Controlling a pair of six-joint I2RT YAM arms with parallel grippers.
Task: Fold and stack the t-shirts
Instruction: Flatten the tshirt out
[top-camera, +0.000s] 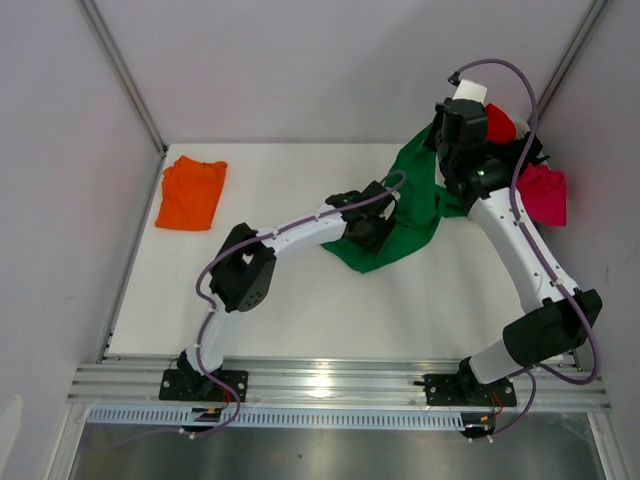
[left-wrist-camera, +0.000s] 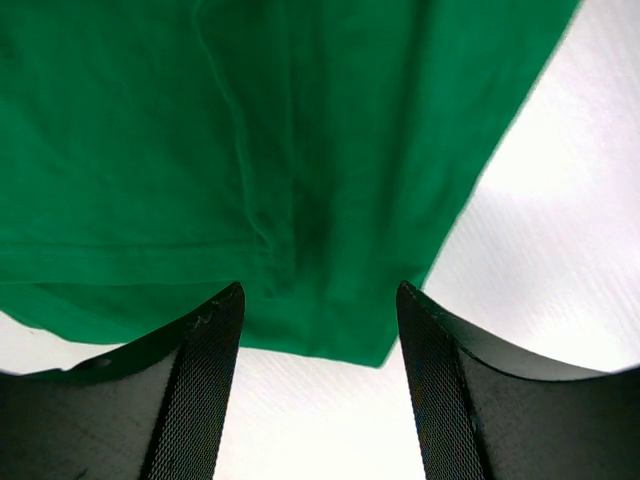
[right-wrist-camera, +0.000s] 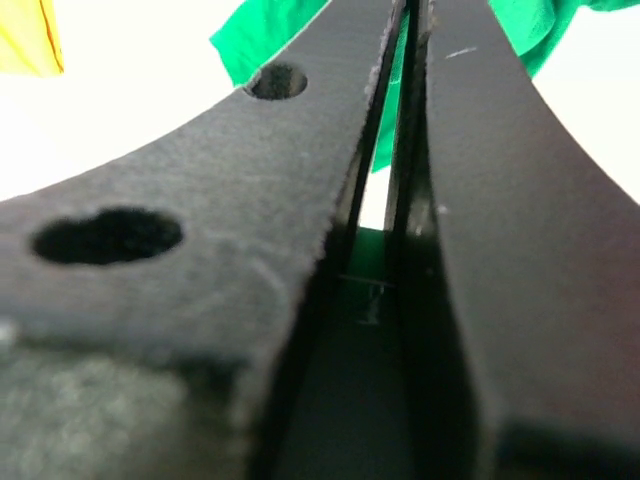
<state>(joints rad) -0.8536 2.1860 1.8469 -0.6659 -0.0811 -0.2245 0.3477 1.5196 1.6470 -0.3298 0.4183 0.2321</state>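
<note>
Left gripper: released, fingers spread wide, poised over the lower hem of the green t-shirt with cloth lying between and beyond the two pads; no grasp is evident. Right gripper: clenched, fingers pressed nearly together with a sliver of green cloth visible in the slit between them, so it is pinching the green t-shirt at its upper end. Table: white surface, both arms reaching over it from the 6 o'clock edge. The green t-shirt is the largest item, unfolded and rumpled, running from the table centre up towards 1 o'clock, where its far end rises to the right gripper; its near end rests on the surface beside the left gripper. Orange t-shirt: lies folded at 10 o'clock, close to the left edge and well apart from the green one. Magenta t-shirt: bunched at 2 o'clock against the right edge, partly behind the right arm. Red t-shirt: bunched at 1 o'clock, just beyond the magenta one, mostly hidden by the right wrist.
</note>
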